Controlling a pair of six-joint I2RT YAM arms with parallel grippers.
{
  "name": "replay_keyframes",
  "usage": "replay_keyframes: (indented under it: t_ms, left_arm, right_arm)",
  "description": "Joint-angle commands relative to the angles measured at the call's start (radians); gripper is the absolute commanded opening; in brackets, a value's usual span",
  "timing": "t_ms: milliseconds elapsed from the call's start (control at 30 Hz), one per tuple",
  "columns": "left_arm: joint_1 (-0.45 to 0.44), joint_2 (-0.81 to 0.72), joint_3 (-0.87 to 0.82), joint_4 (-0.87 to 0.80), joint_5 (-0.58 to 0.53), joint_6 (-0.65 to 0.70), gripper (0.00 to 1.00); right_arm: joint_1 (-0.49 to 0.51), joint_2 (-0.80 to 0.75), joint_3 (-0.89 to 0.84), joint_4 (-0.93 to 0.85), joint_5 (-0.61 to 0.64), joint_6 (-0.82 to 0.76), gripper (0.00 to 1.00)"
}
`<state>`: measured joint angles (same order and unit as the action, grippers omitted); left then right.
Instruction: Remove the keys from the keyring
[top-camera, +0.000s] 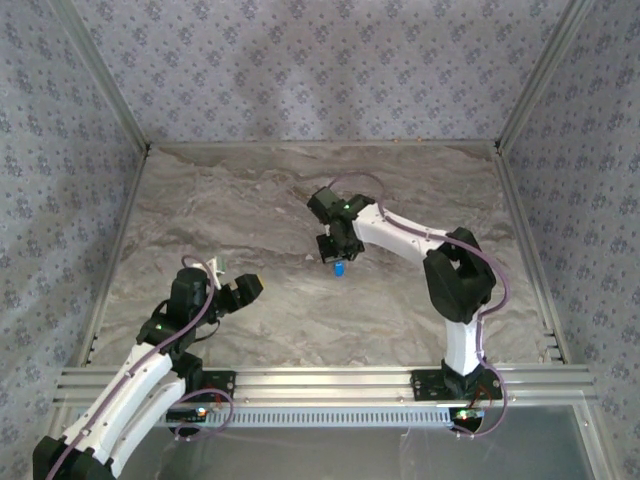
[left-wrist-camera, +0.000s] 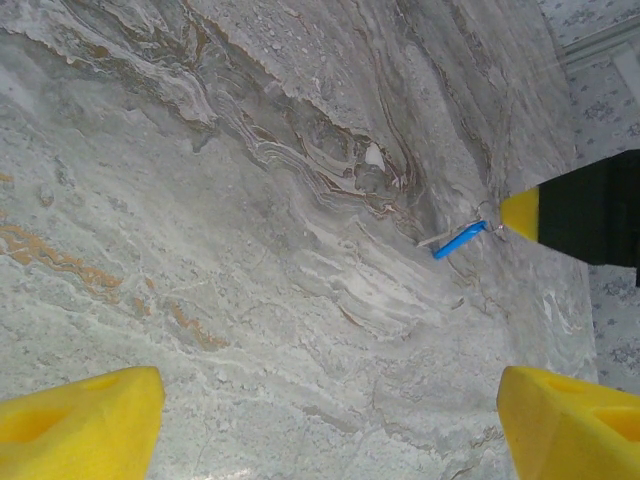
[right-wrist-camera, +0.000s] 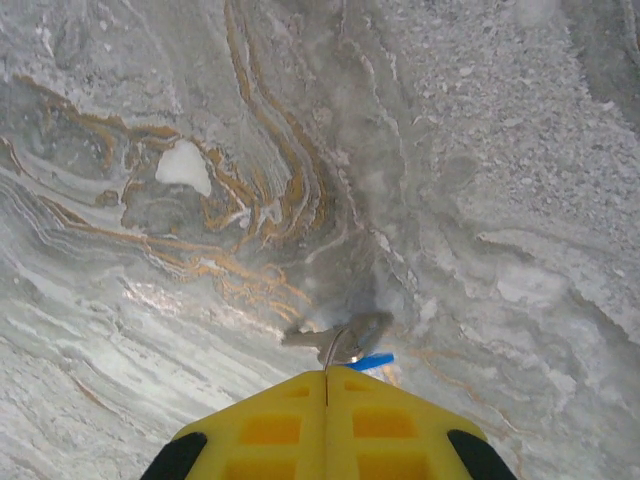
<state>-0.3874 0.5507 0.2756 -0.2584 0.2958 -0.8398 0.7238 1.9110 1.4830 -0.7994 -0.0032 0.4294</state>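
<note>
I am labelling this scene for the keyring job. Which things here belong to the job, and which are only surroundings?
Belong to the job: keys, pinched by the shut right claw; open left claw.
Only surroundings: marbled tabletop; patterned walls; aluminium rails.

Tabletop matt, marble-veined; keys blue plastic with pale silvery metal; frame rails ribbed bare metal
</note>
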Motion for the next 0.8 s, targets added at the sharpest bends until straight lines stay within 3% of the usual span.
replay_keyframes:
  t_ms: [0,233,400,767]
  left_arm:
    - [-0.005,-0.003,0.004,0.018,-0.002,-0.009,0.87]
    - [-0.005,-0.003,0.006,0.02,0.006,-0.013,0.87]
    - [-0.011,0.017,0.038,0.042,0.027,0.004,0.87]
    - [-0.084,0.138,0.227,0.119,0.026,0.124,0.82]
  right_arm:
    - [-0.022,0.004,-0.038,0.043,-0.089,0.012,0.0]
    - [-0.04,-0.036,-0.078,0.111,-0.153,0.022,0.0]
    - [-0.049,-0.153,-0.09,0.143,-0.189,0.04,0.0]
    - [-0.047,-0.319,0.05,0.085,-0.2,0.161,0.0]
